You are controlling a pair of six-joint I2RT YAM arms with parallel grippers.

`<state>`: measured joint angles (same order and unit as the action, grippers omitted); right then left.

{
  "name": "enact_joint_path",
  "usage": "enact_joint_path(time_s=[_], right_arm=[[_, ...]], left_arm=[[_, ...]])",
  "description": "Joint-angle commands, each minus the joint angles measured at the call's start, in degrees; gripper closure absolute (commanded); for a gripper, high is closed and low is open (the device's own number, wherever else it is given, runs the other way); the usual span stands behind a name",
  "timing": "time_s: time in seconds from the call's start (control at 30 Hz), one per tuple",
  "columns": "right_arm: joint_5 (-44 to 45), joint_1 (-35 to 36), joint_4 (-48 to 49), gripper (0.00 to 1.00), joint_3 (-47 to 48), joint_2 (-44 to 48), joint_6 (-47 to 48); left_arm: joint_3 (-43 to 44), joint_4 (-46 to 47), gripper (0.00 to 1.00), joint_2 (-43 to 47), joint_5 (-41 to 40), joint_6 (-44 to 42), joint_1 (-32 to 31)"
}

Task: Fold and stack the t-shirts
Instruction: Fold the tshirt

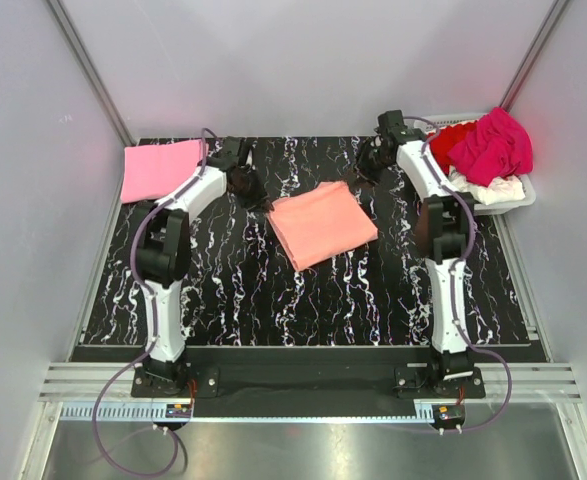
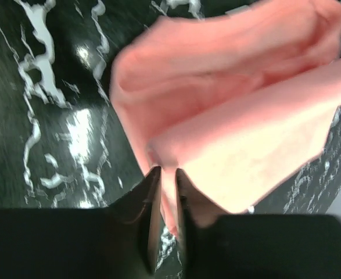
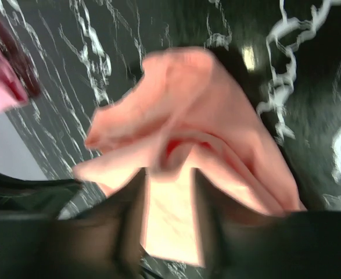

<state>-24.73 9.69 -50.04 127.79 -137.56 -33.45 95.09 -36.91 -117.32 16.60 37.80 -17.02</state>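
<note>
Both wrist views are blurred. The left gripper (image 2: 167, 172) shows a thin gap with cloth in it; whether it grips, I cannot tell. The right gripper (image 3: 167, 173) stands parted. One orange shirt (image 1: 323, 224) lies in the middle of the table (image 1: 233, 290) and one pink shirt (image 1: 161, 170) lies far left. The heap (image 1: 491, 146) in the basket (image 1: 521, 200) shows three colours and is partly hidden.

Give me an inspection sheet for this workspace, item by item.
Surface: black white-veined table.
Job's things: salmon shirt folded at centre; pink shirt folded far left; magenta shirt, red shirt and white shirt heaped in the basket.
Clutter: nothing seen.
Grippers: left gripper fingers nearly together, salmon fabric in the gap, grip unclear; right gripper jaws parted at the salmon shirt.
Cables: purple cables along both arms, looping past the near edge.
Surroundings: pale walls, metal rails.
</note>
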Motion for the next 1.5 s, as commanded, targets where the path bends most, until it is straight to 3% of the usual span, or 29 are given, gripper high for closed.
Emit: enact_joint_path(time_s=[0.0, 0.07, 0.2, 0.33, 0.53, 0.73, 1.1, 1.47], right_arm=[[-1.7, -0.2, -2.7, 0.45, 9.4, -5.6, 0.4], [-2.2, -0.3, -2.3, 0.35, 11.6, -8.1, 0.1], [-2.4, -0.4, 0.7, 0.31, 9.5, -6.8, 0.5], [-0.1, -0.7, 5.7, 0.29, -1.8, 2.0, 2.6], [3.4, -0.7, 13.3, 0.25, -24.5, 17.9, 4.1], [7.2, -0.7, 16.4, 0.25, -41.2, 25.9, 4.4], [5.6, -0.7, 20.8, 0.27, -48.6, 23.7, 4.6], [0.6, 4.0, 23.0, 0.28, -58.4, 33.8, 0.1]], left_arm=[[6.6, -2.2, 0.75, -6.2, 3.2, -2.6, 2.0], [8.6, -1.2, 0.69, -9.5, 5.3, -2.4, 3.2], [12.7, -0.9, 0.6, -10.0, 6.1, -3.9, 4.1], [12.0, -1.3, 0.51, -5.0, 3.0, -4.8, 3.8], [2.7, -1.7, 0.49, 7.4, -3.1, -5.7, -0.1], [-10.5, 1.7, 0.49, 16.4, -4.6, -3.2, -5.2], [-24.2, 4.3, 0.51, 28.3, -6.2, 0.9, -10.8], [-27.4, 3.6, 0.51, 32.3, -8.1, 1.0, -11.3]])
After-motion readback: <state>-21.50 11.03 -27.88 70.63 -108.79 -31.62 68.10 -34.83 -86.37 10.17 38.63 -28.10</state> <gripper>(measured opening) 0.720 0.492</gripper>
